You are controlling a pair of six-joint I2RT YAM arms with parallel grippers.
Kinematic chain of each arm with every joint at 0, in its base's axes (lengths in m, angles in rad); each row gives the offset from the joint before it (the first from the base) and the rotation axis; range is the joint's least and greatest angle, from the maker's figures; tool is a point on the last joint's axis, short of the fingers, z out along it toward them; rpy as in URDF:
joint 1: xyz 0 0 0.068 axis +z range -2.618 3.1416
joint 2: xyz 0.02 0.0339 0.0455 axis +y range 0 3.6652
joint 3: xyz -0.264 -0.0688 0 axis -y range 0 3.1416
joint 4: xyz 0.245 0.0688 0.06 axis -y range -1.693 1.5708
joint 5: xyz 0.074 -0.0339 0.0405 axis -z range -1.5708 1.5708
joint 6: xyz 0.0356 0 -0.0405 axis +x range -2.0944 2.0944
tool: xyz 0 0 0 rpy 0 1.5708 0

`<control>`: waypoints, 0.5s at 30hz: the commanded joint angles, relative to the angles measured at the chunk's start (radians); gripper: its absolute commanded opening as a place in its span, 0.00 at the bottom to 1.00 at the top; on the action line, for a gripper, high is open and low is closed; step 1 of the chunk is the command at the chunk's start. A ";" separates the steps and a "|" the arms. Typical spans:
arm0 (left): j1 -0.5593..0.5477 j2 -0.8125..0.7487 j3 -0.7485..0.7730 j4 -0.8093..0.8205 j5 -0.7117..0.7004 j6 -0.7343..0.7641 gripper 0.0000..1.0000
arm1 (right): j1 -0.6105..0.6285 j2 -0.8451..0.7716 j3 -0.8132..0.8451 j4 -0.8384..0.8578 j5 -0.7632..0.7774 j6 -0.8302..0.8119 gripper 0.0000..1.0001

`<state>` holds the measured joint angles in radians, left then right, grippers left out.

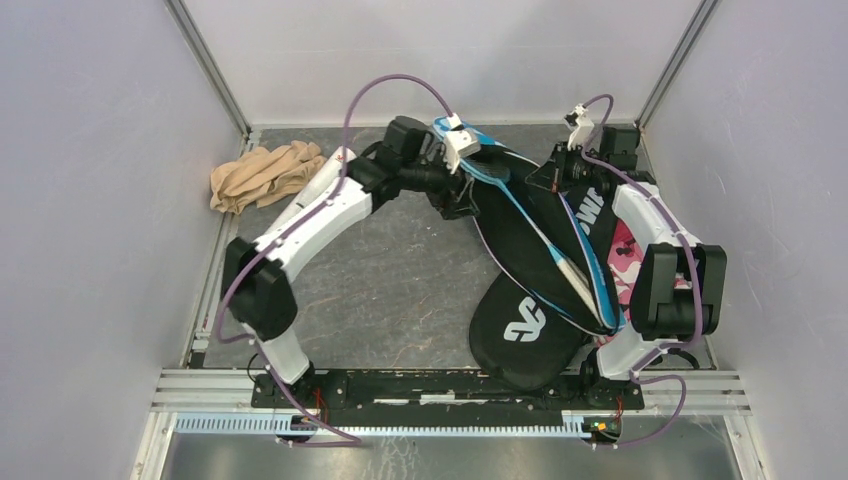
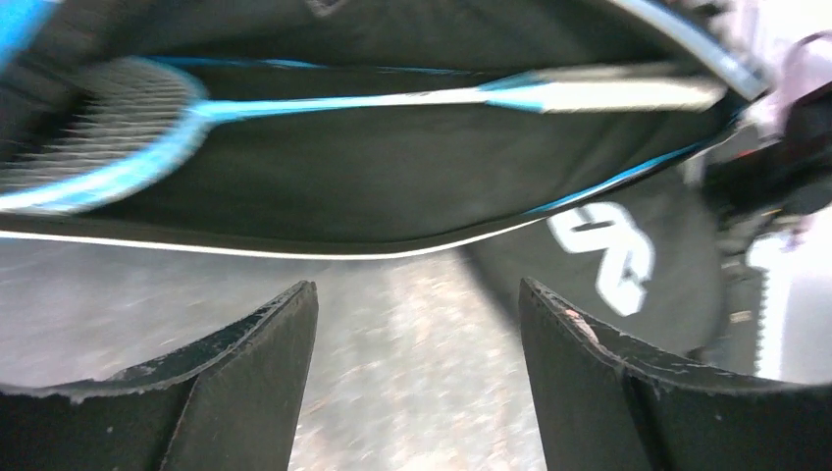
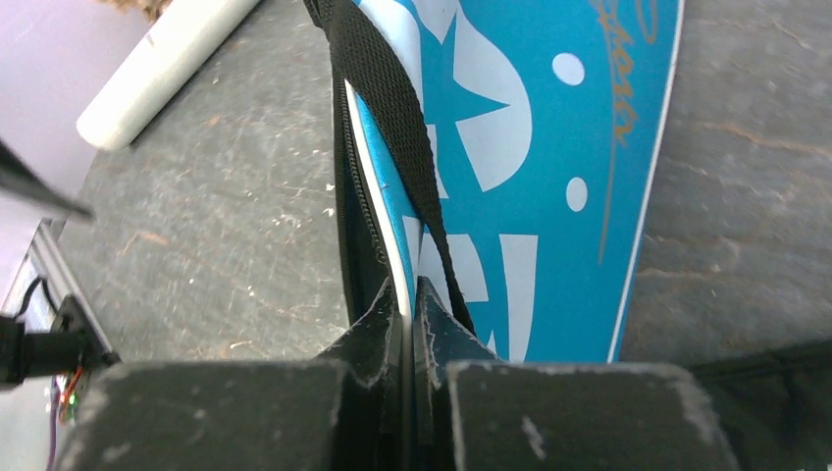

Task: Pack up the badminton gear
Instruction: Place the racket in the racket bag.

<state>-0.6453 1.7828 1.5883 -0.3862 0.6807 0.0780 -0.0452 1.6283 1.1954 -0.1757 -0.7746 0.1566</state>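
Note:
The blue cover lies open at the right of the table, its black lining showing. A blue racket rests inside it, head at the left and pale handle at the right of the left wrist view. My left gripper hovers open over bare table just in front of the cover's edge, with nothing between its fingers. My right gripper is shut on the white-piped rim of the blue cover, beside a black strap. The black cover with a white logo lies partly under the blue one.
A tan cloth bundle sits at the back left by the wall. A white tube lies on the table beyond the right gripper. Something pink and white shows under the right arm. Walls close in three sides.

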 commanded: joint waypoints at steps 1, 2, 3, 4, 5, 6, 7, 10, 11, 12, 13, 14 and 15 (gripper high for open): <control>0.026 -0.159 -0.022 -0.129 -0.265 0.458 0.81 | 0.019 0.000 0.147 -0.053 -0.209 -0.146 0.00; 0.033 -0.171 -0.013 -0.149 -0.292 0.502 0.82 | 0.025 0.002 0.160 -0.092 -0.219 -0.185 0.00; 0.041 -0.176 0.001 -0.175 -0.312 0.546 0.82 | 0.029 0.003 0.165 -0.117 -0.230 -0.218 0.00; 0.048 -0.181 0.013 -0.204 -0.325 0.594 0.83 | 0.033 0.003 0.165 -0.138 -0.239 -0.238 0.00; 0.052 -0.187 0.019 -0.228 -0.338 0.646 0.84 | 0.037 -0.002 0.164 -0.155 -0.251 -0.261 0.00; 0.055 -0.194 0.021 -0.250 -0.350 0.693 0.84 | 0.039 -0.002 0.165 -0.172 -0.262 -0.284 0.00; 0.055 -0.198 0.024 -0.284 -0.356 0.749 0.85 | 0.040 -0.002 0.169 -0.190 -0.279 -0.305 0.00; 0.056 -0.211 0.032 -0.365 -0.381 0.876 0.85 | 0.040 0.001 0.178 -0.258 -0.327 -0.385 0.00; 0.056 -0.216 0.035 -0.392 -0.385 0.909 0.85 | 0.040 0.002 0.182 -0.282 -0.339 -0.412 0.00; 0.056 -0.219 0.039 -0.423 -0.379 0.945 0.85 | 0.040 0.004 0.186 -0.304 -0.350 -0.439 0.00; 0.055 -0.221 0.049 -0.460 -0.364 0.985 0.85 | 0.067 0.009 0.193 -0.334 -0.358 -0.471 0.00; 0.056 -0.222 0.056 -0.509 -0.340 1.027 0.84 | 0.071 0.015 0.202 -0.366 -0.364 -0.498 0.00; 0.055 -0.223 0.066 -0.544 -0.318 1.061 0.84 | 0.076 0.020 0.212 -0.391 -0.371 -0.526 0.00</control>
<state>-0.5903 1.5951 1.5932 -0.7513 0.3374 0.8867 0.0063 1.6501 1.3132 -0.4744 -1.0218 -0.2203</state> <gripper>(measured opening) 0.847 0.040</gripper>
